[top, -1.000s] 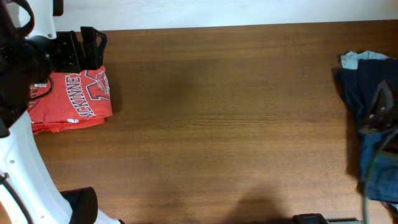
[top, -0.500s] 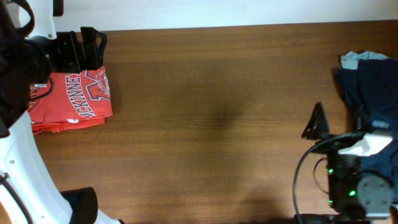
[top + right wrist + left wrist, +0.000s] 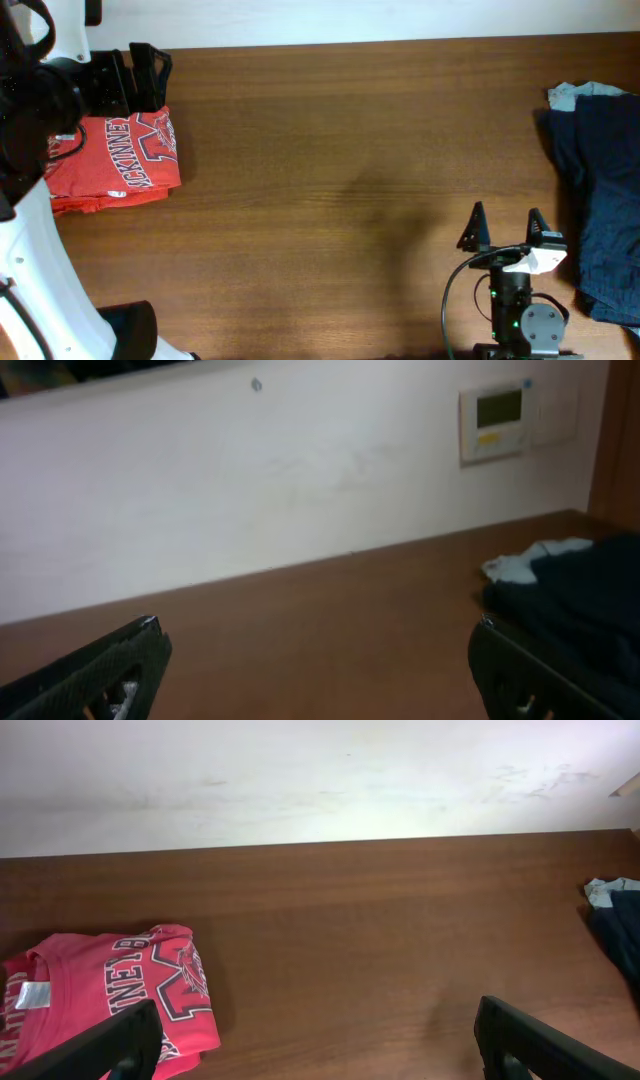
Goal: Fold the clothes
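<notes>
While R end effector (image 3: pixel 506 218) gapes, tee (image 3: pixel 118 160) lies folded.

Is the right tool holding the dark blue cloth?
No, the right tool stands open and empty, apart from the dark blue cloth.

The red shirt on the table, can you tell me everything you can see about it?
The red shirt is red-orange and looks like soft cotton. It lies folded into a flat, layered packet at the left end of the brown table. The printed side faces up, showing white-and-navy block letters and a big emblem. A small white neck tag sits inside the collar. The shirt rests on the table, and nothing grips it.
</notes>
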### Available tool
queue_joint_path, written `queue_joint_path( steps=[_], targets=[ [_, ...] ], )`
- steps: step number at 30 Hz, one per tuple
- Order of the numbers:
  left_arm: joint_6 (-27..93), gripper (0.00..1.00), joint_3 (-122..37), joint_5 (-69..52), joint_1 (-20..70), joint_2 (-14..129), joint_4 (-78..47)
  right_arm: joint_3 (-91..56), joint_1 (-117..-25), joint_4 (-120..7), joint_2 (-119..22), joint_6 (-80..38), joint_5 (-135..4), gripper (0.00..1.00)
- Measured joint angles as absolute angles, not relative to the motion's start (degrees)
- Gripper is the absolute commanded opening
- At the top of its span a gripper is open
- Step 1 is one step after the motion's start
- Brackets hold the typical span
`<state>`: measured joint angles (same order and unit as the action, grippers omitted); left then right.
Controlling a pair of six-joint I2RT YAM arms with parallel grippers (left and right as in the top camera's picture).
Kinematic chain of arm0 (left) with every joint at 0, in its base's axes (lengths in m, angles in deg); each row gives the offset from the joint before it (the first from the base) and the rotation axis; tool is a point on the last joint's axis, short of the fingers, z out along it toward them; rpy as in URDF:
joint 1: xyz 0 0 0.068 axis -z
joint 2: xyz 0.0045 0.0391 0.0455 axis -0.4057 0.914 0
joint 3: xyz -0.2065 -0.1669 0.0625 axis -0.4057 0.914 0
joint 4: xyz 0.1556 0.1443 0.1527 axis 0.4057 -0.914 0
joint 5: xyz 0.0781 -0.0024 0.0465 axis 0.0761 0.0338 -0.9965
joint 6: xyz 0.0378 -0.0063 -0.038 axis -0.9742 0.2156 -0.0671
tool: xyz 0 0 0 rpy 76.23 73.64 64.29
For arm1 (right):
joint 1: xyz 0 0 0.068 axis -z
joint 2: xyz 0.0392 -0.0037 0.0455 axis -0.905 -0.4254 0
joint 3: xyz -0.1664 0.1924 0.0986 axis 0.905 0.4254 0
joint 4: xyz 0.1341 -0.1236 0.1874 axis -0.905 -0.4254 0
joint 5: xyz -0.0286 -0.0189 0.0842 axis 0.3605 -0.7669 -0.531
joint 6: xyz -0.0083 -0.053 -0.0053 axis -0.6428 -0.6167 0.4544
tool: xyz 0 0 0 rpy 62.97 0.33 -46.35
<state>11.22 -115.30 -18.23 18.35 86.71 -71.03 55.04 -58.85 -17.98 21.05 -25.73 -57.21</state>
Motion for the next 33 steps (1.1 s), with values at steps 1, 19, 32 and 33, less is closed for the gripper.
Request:
queue_joint_path(
  steps=[1,19,32,33],
  targets=[
    [11.22,0.99,-115.30,-18.23,18.35,86.71,-71.06,55.13,-58.85,-19.22,21.05,-25.69,-57.23,0.99],
    [11.22,0.99,-115.30,-18.23,18.35,86.71,-71.03,55.50,-58.85,-28.03,18.55,-25.91,-57.49,0.99],
    [11.22,0.99,-115.30,-18.23,18.35,86.71,-71.06,55.50,-58.85,-28.03,18.38,-25.93,-57.49,0.99],
    [11.22,0.99,-115.30,-18.23,18.35,86.71,-71.06,55.50,-58.85,-28.03,18.38,-25.93,-57.49,0.99]
  ],
)
